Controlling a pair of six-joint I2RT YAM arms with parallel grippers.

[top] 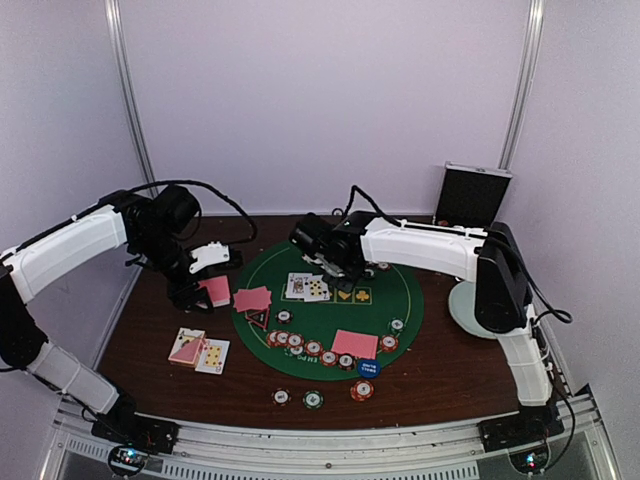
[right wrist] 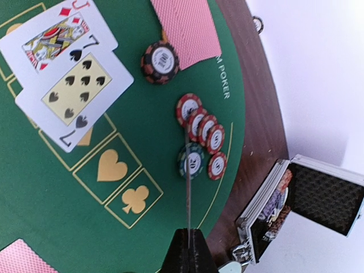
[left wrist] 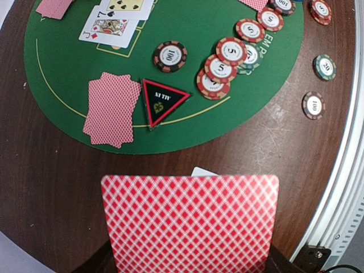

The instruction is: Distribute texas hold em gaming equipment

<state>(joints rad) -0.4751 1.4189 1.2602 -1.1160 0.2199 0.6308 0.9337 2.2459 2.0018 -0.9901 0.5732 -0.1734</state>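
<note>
Red-backed deck (left wrist: 190, 227), clamped in left fingers (top: 192, 294) over the counter's (top: 150, 345) left side. Single card (right wrist: 187, 165), edge-on, clamped in right fingers (right wrist: 181, 259) above green mat (right wrist: 34, 199). Likely light, thin, slippery, bendy; grip by an edge.

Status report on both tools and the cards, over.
Left tool shut on red-backed deck. Right tool shut on edge-on card, over green mat. Chip row below it.

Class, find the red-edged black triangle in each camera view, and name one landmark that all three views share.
Top external: black triangle near the left edge of the green mat, just below a face-down card pile.
Left wrist: triangle near picture centre, right of that pile.
Right wrist: not in view.
Shared landmark: the face-up jack and seven pair.
</note>
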